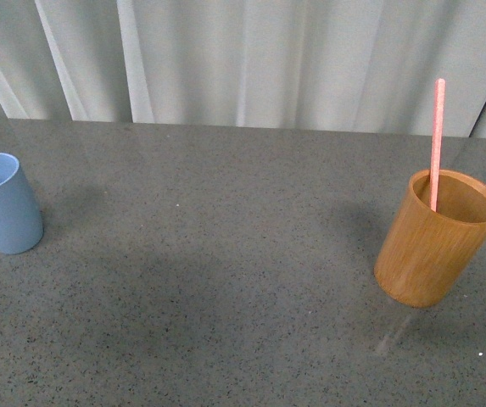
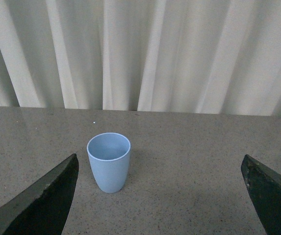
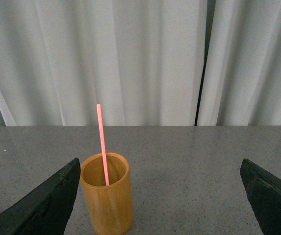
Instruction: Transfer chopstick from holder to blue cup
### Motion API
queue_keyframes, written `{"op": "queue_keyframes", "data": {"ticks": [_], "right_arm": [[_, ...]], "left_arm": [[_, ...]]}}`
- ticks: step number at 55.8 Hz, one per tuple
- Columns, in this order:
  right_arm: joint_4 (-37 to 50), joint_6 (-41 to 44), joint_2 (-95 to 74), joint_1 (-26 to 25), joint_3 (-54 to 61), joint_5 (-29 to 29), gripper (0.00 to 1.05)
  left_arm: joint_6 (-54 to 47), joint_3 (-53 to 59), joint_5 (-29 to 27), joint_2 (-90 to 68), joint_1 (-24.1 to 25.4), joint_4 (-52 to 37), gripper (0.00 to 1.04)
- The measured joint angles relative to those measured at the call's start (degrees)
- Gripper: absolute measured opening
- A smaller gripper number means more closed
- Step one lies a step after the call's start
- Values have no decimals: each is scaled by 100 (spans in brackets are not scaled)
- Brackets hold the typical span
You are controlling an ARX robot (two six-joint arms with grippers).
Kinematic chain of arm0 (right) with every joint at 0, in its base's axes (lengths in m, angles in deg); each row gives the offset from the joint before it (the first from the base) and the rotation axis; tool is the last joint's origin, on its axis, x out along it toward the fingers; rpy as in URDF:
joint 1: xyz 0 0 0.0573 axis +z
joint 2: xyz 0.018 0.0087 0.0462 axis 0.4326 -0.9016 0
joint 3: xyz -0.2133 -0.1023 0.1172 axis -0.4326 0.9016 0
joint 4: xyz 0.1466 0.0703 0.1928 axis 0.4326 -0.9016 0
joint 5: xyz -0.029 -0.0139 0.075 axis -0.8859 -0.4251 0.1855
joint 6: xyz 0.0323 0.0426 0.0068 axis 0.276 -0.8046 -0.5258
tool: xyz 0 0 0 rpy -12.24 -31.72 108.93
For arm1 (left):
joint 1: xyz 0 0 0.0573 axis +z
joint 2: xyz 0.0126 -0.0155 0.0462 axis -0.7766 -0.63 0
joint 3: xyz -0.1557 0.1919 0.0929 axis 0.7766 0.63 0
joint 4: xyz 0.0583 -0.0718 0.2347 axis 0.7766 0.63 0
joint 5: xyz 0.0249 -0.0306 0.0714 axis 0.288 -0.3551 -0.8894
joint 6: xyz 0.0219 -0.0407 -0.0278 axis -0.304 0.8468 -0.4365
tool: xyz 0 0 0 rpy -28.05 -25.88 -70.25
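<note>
Your left tool (image 2: 159, 159) stands wide open. Its two dark fingers (image 2: 42, 200) are spread to either edge of the left wrist view and they grip nothing. Your right tool (image 3: 160, 161) is the same: its fingers (image 3: 37, 205) are far apart, with nothing held between them.

Ahead of the left tool, the cup (image 2: 109, 164) stands upright on the desk with its mouth up. It sits past the fingertips and touches neither finger. From the front it sits at your far left (image 1: 3, 208), partly cut off by the edge of the view.

Ahead of the right tool, the holder (image 3: 107, 200) stands upright on the desk. It is a brown, wood-coloured cylinder, also clear of both fingers. From the front it sits at your right (image 1: 429, 246), well apart from the cup, with a wide stretch of grey speckled desk between them.

The chopstick (image 1: 436, 144) is in the holder. It is pink and thin and stands nearly upright. Its lower end is inside, by the near wall, and most of its length rises above the rim. The right wrist view shows it (image 3: 102, 144) the same way, leaning only slightly.

Behind the far edge of the desk hangs a pale pleated curtain (image 1: 268, 59).
</note>
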Motion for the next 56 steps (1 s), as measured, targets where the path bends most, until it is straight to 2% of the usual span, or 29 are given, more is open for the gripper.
{"op": "queue_keyframes", "data": {"ticks": [56], "right_arm": [[0, 0, 0, 0, 0, 0, 95]], "left_arm": [[0, 0, 0, 0, 0, 0, 98]]}}
